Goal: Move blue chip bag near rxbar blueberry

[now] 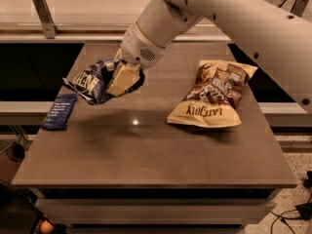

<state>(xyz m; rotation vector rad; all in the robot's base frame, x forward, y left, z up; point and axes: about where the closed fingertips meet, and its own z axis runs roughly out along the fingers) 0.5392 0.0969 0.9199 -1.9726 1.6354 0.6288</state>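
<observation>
My gripper (117, 79) is opening on the blue chip bag (90, 82), a wrinkly dark blue foil bag with white markings. The bag is still above the left part of the brown table. The rxbar blueberry (59, 111), a flat dark blue bar with white text lines, lies at the table's left edge, just below and left of the chip bag. The bag and the bar are apart.
A larger tan-and-brown chip bag (214, 94) lies on the right part of the table (146, 155). A pale counter with a metal post (44, 16) runs behind the table. The white arm (234, 18) crosses in from the upper right.
</observation>
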